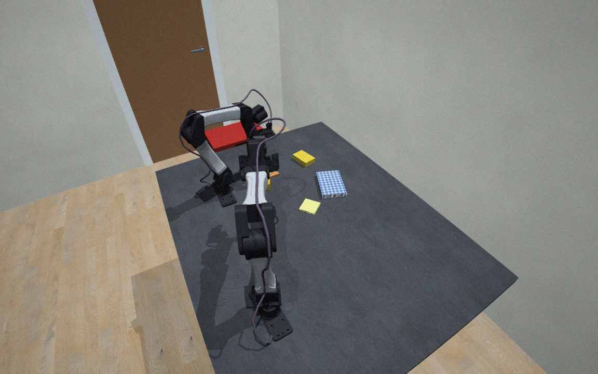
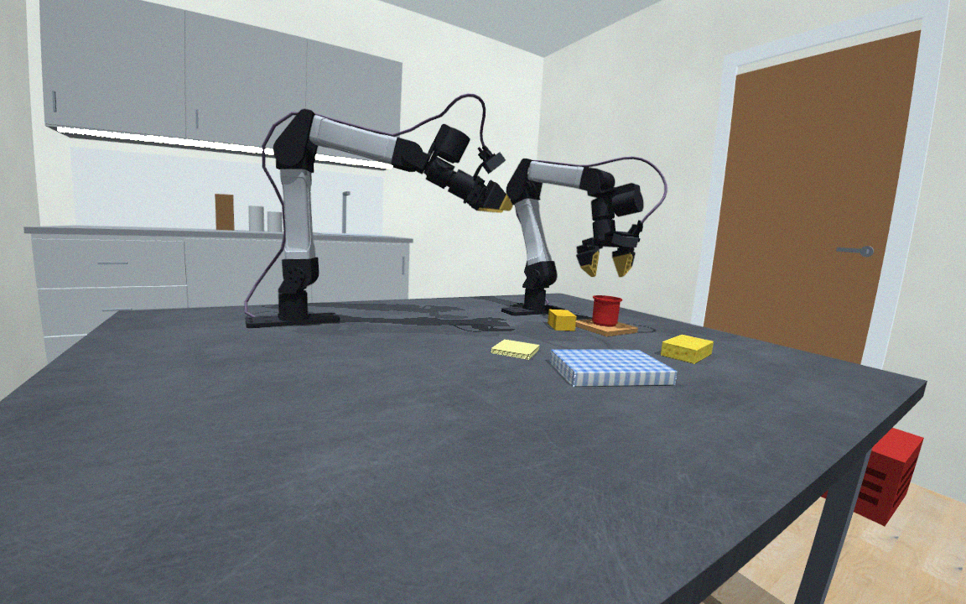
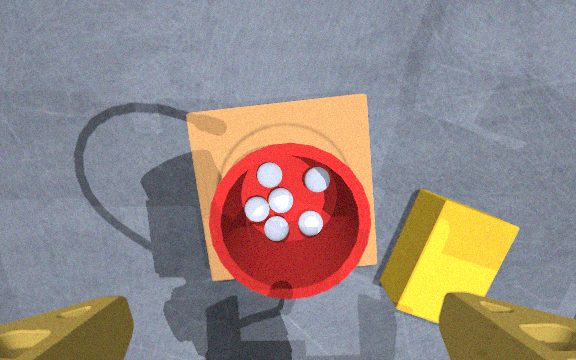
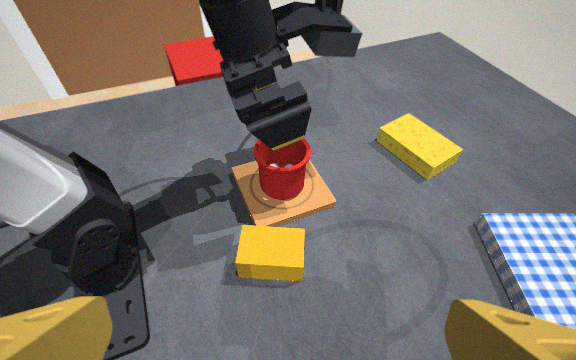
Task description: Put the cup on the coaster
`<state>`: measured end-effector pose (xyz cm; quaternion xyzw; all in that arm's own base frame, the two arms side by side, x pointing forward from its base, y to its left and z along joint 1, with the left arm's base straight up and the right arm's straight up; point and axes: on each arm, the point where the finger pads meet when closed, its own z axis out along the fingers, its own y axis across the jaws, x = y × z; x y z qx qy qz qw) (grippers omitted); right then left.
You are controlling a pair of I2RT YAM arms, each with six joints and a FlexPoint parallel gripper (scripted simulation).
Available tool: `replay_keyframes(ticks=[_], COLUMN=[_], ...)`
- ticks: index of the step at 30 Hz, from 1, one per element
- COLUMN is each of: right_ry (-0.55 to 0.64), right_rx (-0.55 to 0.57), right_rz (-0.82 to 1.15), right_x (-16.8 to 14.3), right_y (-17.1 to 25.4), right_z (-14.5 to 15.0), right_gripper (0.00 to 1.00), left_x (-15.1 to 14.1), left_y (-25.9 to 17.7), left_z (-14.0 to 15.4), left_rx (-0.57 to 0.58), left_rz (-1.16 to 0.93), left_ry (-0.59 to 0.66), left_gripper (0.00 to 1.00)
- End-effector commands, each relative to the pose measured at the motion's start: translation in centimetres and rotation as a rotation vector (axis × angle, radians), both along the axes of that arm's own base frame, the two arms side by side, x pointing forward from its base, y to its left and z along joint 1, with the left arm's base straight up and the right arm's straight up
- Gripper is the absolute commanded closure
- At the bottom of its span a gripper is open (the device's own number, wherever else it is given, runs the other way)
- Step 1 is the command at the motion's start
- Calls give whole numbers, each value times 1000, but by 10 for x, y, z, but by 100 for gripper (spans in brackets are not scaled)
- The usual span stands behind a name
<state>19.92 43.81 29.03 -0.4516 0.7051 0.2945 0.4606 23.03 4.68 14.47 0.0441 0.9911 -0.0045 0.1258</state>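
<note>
The red cup stands upright on the square wooden coaster. Its base looks to be wholly on the coaster, over the ringed middle. Several white marbles lie in the cup; I see none outside it. My left gripper is open and empty, a little above the cup and clear of its rim. My right gripper is open and empty, high above the table and off to the side. In the top view the right arm hides the cup.
A yellow block sits close beside the coaster. A yellow sponge, a blue checked cloth and a pale yellow pad lie farther off.
</note>
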Motion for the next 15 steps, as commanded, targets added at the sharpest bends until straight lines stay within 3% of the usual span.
replay_keyframes(ticks=[1,15], right_ry=[-24,-24], right_rx=[54,54], right_rz=[7,7], right_x=[1,1], right_y=[4,4], right_z=[19,19], right_gripper=[0,0], left_x=[-8,-26], left_y=[-1,-9], left_z=[7,17], left_rx=[7,15], left_rz=[170,269], left_ry=[-85,-204], left_gripper=[0,0])
